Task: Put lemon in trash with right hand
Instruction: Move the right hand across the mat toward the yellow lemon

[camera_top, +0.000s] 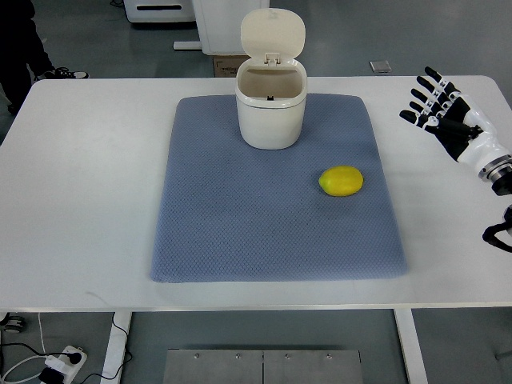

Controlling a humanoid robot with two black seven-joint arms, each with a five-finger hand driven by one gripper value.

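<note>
A yellow lemon (341, 181) lies on the blue-grey mat (240, 216), right of its middle. A small cream trash can (271, 102) stands at the mat's far edge with its lid flipped up and its mouth open. My right hand (432, 100) hovers over the table's far right, well to the right of the lemon and apart from it. Its fingers (425, 86) are spread and hold nothing. No left arm shows.
The mat lies on a white table (88, 184). A person's dark leg and shoe (32, 56) stand beyond the far-left corner. White cabinets (216, 24) stand behind the table. A power strip (60, 364) lies on the floor at lower left.
</note>
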